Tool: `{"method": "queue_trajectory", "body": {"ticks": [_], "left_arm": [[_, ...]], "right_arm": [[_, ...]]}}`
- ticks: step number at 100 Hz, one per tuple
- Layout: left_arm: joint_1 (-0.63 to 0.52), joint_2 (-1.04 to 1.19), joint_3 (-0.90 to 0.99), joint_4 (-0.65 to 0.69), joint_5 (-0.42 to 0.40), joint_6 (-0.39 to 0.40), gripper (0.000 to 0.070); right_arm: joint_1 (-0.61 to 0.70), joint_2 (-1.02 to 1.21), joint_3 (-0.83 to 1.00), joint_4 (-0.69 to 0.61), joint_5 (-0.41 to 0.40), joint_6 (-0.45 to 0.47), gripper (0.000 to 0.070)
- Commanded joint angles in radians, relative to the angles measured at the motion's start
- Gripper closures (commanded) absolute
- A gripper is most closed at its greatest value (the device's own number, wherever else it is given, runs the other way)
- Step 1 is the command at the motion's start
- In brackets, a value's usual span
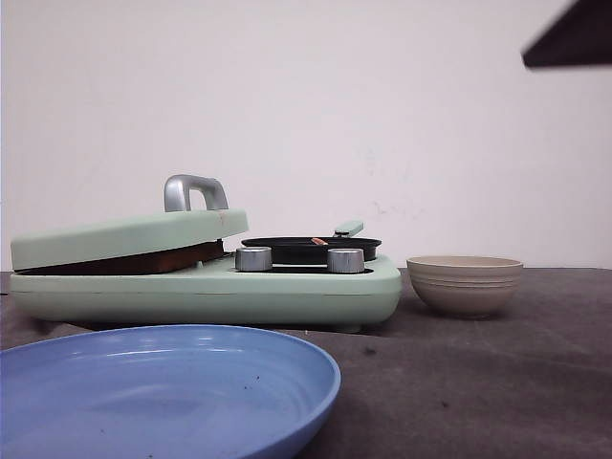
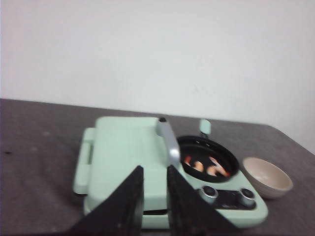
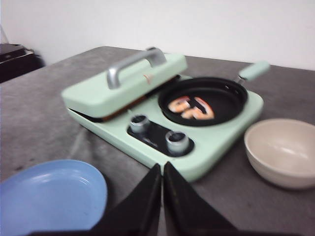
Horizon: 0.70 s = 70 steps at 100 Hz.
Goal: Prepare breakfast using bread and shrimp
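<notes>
The shrimp, several pinkish-red bits, lie in the black round pan on the right side of the mint-green cooker. They also show in the left wrist view. The cooker's lid, with a grey handle, rests almost shut on the left side. A brown strip shows in the gap under it; the bread is otherwise hidden. My left gripper is open and empty, above the lid's near edge. My right gripper is shut and empty, in front of the cooker's knobs.
A blue plate lies in front of the cooker at the near left. A beige ribbed bowl stands right of the cooker. Two silver knobs sit on the cooker's front. A dark shape hangs at the top right.
</notes>
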Motion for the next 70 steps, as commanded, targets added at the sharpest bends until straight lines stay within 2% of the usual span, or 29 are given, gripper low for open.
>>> {"method": "queue_trajectory", "body": {"ticks": [1, 32, 44, 70], "left_arm": [[-0.003, -0.002, -0.007, -0.011, -0.016, 0.006, 0.0699], [-0.003, -0.002, -0.012, -0.024, -0.03, -0.015, 0.0697], [-0.003, -0.002, -0.005, -0.05, -0.028, -0.103, 0.0696], [-0.003, -0.002, -0.005, -0.045, -0.029, -0.105, 0.0696]], "right_arm": [[0.009, -0.035, -0.023, 0.015, 0.004, 0.019, 0.07], [0.009, -0.101, -0.066, -0.008, 0.007, 0.018, 0.07], [0.009, -0.101, -0.066, -0.03, 0.0, 0.017, 0.07], [0.009, -0.101, -0.066, -0.028, 0.0, 0.017, 0.07]]}}
